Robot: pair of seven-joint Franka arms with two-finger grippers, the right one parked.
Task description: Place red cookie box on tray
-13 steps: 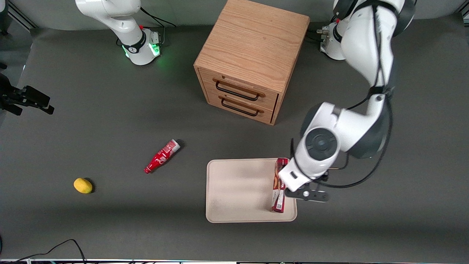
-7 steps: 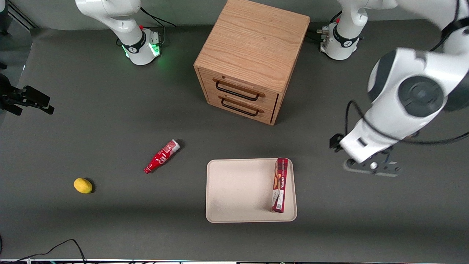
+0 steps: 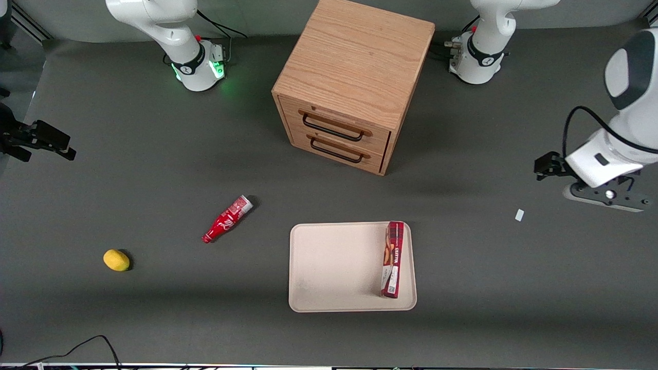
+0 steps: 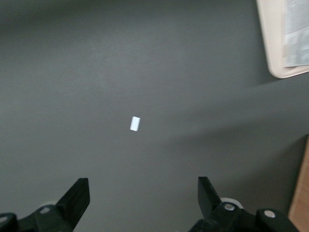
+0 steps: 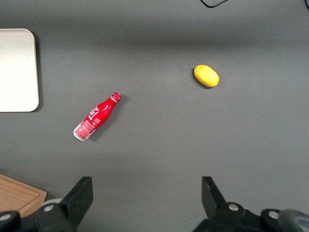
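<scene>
red cookie box [image 3: 393, 259] lies flat on tray [image 3: 334, 267]. looks light, stiff carton w/ slick print; i'd grab across narrow mid. pincer [image 4: 144, 195] wide, empty, well apart over desk [image 3: 154, 154].

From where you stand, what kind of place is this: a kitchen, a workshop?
Probably a robot test lab. Two arm bases are bolted to a dark table set with staged items: cookie box on a tray, wooden drawer unit. The gripper hangs open over bare tabletop.
</scene>
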